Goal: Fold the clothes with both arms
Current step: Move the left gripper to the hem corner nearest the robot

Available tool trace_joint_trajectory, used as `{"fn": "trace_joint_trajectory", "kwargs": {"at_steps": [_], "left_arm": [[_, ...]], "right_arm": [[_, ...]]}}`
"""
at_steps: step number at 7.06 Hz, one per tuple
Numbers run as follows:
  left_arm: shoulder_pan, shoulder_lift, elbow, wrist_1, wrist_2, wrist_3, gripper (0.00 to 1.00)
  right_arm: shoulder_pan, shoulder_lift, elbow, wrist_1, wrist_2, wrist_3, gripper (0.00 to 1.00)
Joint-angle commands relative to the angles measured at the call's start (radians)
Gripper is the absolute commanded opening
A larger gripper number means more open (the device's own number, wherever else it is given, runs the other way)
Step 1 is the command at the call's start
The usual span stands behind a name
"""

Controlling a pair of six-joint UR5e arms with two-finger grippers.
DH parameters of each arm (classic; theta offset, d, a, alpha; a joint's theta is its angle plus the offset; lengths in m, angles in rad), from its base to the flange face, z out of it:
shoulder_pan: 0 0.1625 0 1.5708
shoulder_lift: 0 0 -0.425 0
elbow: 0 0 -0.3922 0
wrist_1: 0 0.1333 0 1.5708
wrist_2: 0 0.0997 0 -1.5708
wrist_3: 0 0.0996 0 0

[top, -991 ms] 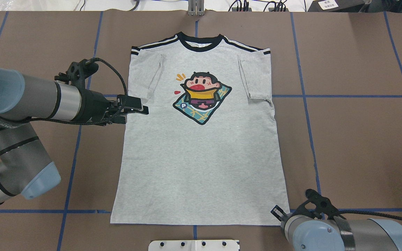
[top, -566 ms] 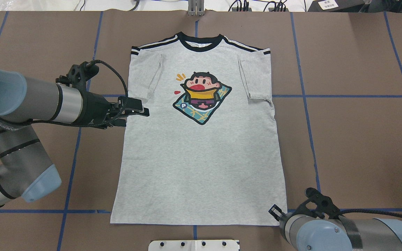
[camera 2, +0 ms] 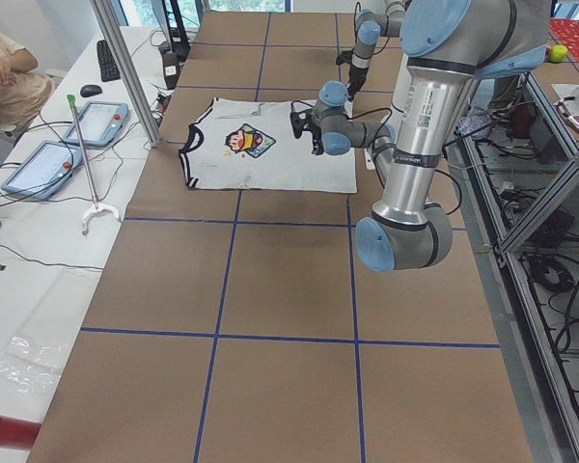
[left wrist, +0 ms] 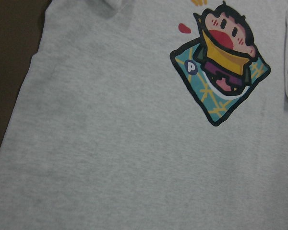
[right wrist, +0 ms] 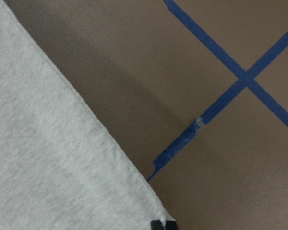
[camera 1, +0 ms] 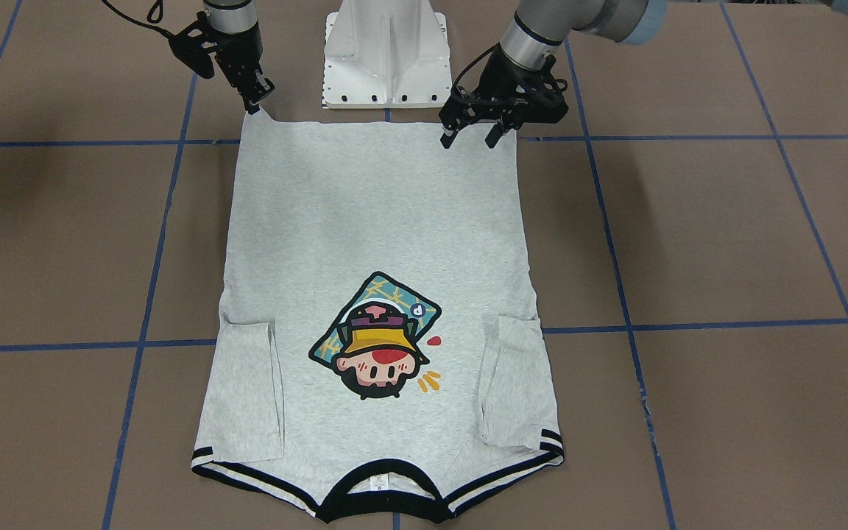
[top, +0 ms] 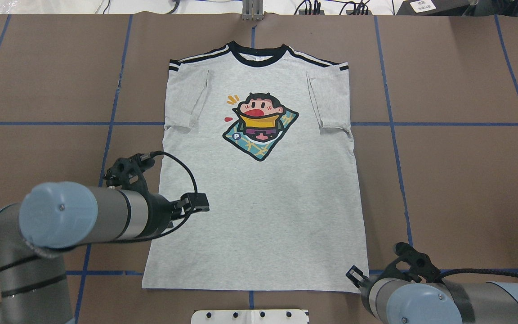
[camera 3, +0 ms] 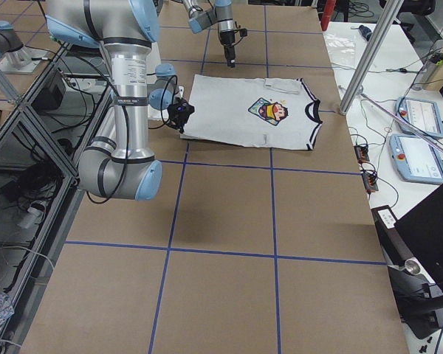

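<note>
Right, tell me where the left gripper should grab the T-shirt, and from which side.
Grip the hem corner of the T-shirt on the robot's left, coming in low from the robot's side. The T-shirt lies flat on the table, so probably only an edge can be pinched, and that corner is free. The left gripper, open, hovers just inboard of it.

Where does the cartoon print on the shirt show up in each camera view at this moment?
Front-facing: cartoon print lower centre, upside down.
Overhead: upper centre, upright.
Exterior left: upper left of centre, small.
Exterior right: upper centre, small.
Left wrist: upper right, large.
Right wrist: not in view, only grey fabric and tape.
Shared landmark: the black collar, on the print's head side in all four exterior views.
</note>
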Motion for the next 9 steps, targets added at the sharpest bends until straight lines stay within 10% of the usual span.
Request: {"fn": "trace_joint_trajectory", "kwargs": {"at_steps": [1,9], "left_arm": [[0.15,0.192,-0.098,0.055,0.145,-0.132,0.99],[0.253,0.197,-0.002,0.057,0.156,-0.243,0.89]], "right_arm": [[-0.001,-0.003,-0.01,-0.002,0.008,-0.011,0.0],[-0.003,-0.001,-0.03,-0.002,0.007,-0.05,0.0]]}}
